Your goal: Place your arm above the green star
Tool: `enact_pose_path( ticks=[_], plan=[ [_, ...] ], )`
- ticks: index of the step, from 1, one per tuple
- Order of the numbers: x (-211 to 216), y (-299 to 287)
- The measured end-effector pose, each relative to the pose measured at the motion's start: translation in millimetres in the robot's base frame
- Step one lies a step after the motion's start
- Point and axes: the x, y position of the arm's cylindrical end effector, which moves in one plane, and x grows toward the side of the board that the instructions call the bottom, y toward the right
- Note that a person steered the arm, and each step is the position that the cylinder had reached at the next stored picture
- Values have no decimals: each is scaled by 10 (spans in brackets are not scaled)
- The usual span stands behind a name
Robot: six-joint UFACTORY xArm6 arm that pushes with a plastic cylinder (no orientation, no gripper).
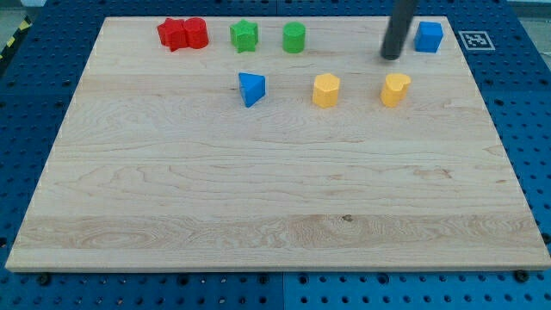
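The green star [244, 35] lies near the view's top, left of centre, on the wooden board [275, 198]. A green cylinder [294, 37] stands just to its right. My tip [393, 57] is at the view's top right, far to the right of the green star. It sits just left of the blue cube [429, 36] and above the right yellow block [395, 89], touching neither.
A red star [174, 34] and a red cylinder [196, 32] sit together at the top left. A blue triangular block [251, 88] lies below the green star. A second yellow block [326, 89] lies to its right.
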Motion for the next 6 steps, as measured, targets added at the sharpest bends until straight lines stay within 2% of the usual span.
enact_pose_path(
  ticks=[1,2,3,4,5,6],
  plan=[
    [107,-403],
    [364,-452],
    [29,-452],
    [-562,-470],
    [-999,-828],
    [-996,-1521]
  ],
)
